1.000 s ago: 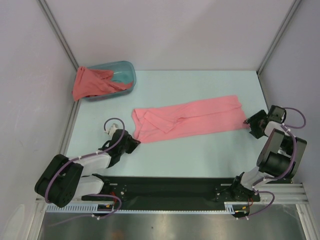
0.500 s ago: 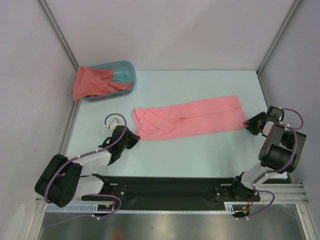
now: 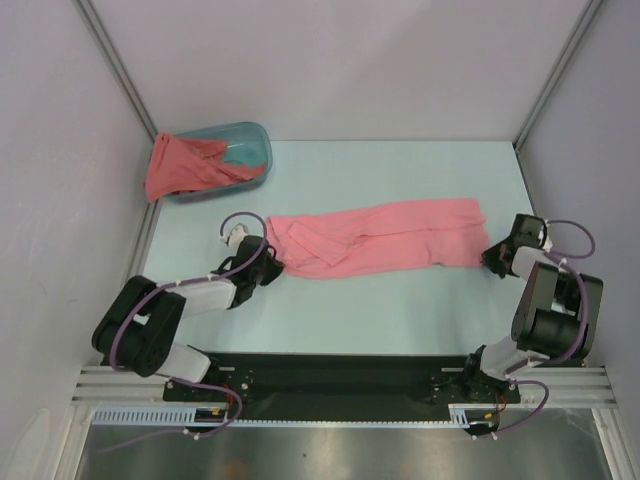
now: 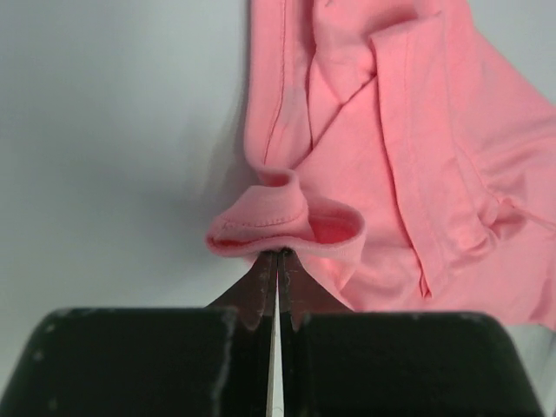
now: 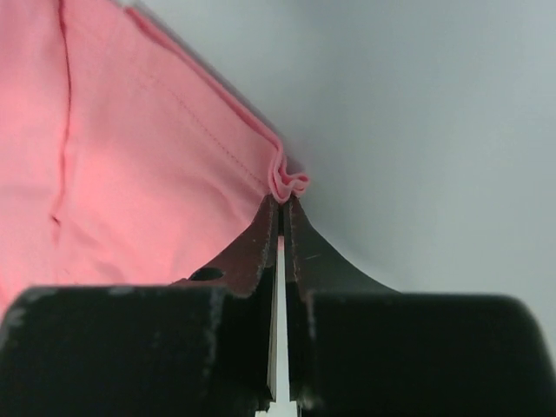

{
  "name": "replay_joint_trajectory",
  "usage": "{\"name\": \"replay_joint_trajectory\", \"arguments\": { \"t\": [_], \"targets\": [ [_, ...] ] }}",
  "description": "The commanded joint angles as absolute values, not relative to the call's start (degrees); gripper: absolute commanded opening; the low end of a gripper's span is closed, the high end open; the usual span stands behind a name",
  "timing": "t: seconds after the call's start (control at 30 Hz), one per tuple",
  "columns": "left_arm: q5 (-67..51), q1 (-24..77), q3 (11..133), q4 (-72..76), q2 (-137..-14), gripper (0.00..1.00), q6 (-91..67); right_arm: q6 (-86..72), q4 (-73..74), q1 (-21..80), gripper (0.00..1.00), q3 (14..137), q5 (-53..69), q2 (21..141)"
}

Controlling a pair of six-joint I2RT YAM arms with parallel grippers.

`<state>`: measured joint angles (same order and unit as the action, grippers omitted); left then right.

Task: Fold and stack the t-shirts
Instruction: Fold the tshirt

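Right, R side first: my right pincer [image 5: 281, 204] has just snapped shut. A sec ago it stood wide; now the jaws meet on a corner of the salmon-pink shirt [image 3: 375, 238], hem bunched in a small pucker at the tips. That corner is the shirt's 4 o'clock end. My left pincer [image 4: 277, 256] is shut too, nipping a rolled lip of hem at the shirt's 8 o'clock end; it has come in from further out toward 7 o'clock. Between them the shirt lies as a long band across mid tabletop [image 3: 380, 310], 9 to 3 o'clock, looks halved lengthwise w/ a sleeve folded on top near the L end. So both ends are in hand; I reckon next is turn the shirt on the table, L end to the back & R end to the front. Coral-red shirt [image 3: 180, 165] hangs over the rim of the teal tub [image 3: 250, 150] at 10 o'clock, not yet folded.
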<state>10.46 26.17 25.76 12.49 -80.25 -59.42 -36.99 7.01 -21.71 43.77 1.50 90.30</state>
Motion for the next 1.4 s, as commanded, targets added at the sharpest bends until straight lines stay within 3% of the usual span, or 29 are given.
{"name": "replay_joint_trajectory", "arguments": {
  "t": [0.0,0.33,0.83,1.03,1.37],
  "targets": [
    [13.8,25.66,32.32,12.93,-85.24,0.0,-56.34,-38.84,16.42,-16.71,0.0,39.04,-7.37,82.11],
    [11.78,24.35,52.54,7.47,-103.61,0.0,-51.77,-40.87,23.37,-8.35,0.0,31.21,-8.0,67.33],
    [0.53,21.45,101.76,2.81,-136.04,0.01,-45.53,-43.93,30.06,-0.18,0.0,25.4,-3.25,55.73],
    [-4.65,17.58,111.17,8.43,-142.73,0.0,-44.13,-55.17,30.76,12.28,0.0,20.66,-5.43,51.24],
    [-9.84,11.78,115.65,6.34,-141.24,0.02,-38.15,-82.78,28.57,46.21,0.0,21.88,-16.16,56.68]
  ]
}}
